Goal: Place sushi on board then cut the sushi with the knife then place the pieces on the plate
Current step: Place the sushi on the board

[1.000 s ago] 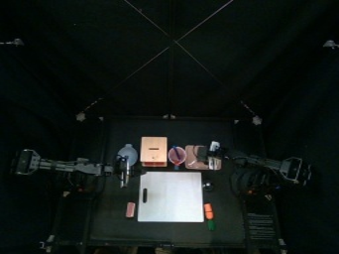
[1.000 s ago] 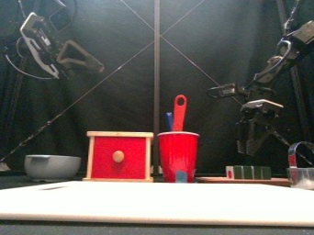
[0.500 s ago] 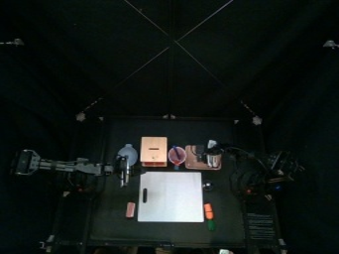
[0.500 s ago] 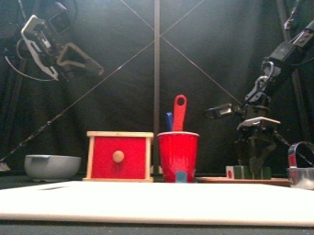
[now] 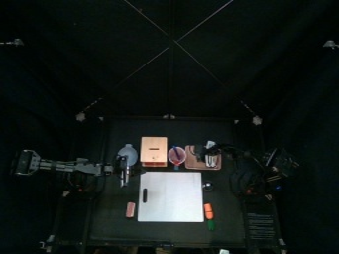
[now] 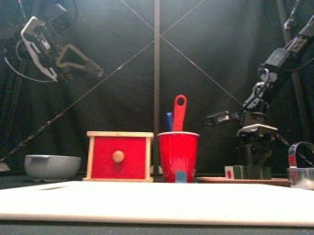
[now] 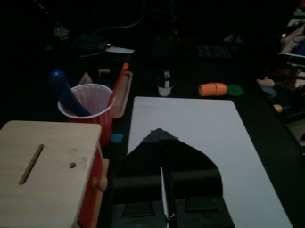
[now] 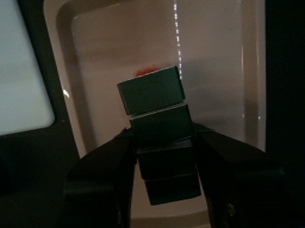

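Observation:
The dark green sushi roll [image 8: 155, 111] lies on the pink tray [image 8: 220, 53], right of the red cup [image 6: 178, 154]. My right gripper [image 8: 167, 147] has come down over the roll, and closed on it, with one jaw against each side of its near blocks. The front view shows that gripper [image 6: 255, 151] down at the roll [image 6: 252, 172]. A red knife [image 6: 179, 108] and a blue knife [image 6: 168, 119] stand in the cup. The white board [image 5: 172, 196] lies bare at the front. Held high at the left, my left gripper [image 7: 161, 138] is shut and holds nothing.
The wooden box [image 5: 157, 152] with its red drawer front [image 6: 119, 157] stands left of the cup, and the blue-grey bowl [image 6: 51, 166] is further left. An orange toy [image 5: 208, 210] and a green one [image 5: 212, 224] lie right of the board. A metal cutter [image 6: 302, 163] stands at the far right.
My right arm has swung in over the pink tray and lowered its gripper around the sushi roll. The left arm has not moved.

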